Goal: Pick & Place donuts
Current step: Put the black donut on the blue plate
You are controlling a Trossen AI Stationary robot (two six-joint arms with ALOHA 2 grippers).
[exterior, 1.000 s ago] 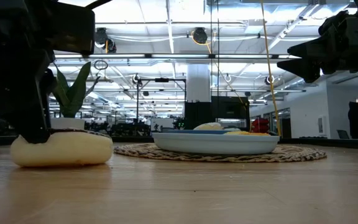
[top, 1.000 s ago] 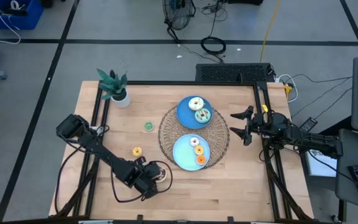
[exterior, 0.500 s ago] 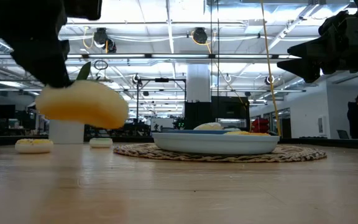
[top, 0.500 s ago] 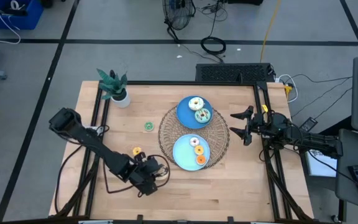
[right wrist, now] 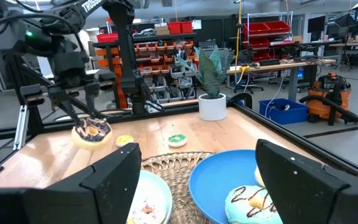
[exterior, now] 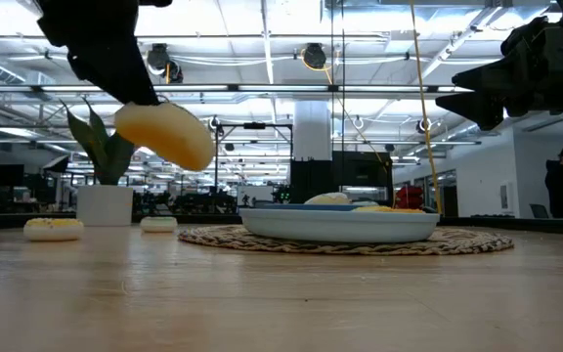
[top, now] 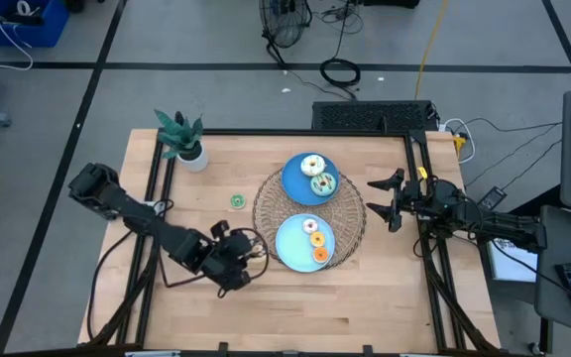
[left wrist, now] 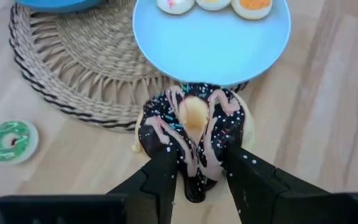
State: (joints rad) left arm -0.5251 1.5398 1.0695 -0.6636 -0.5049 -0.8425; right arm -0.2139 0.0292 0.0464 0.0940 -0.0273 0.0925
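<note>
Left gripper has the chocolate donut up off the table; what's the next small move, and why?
Probably carry it a little farther toward the light blue plate. The left gripper is shut on the chocolate donut, which hangs above bare wood just short of the plate's rim, and the plate has free space beside its three small donuts.
</note>
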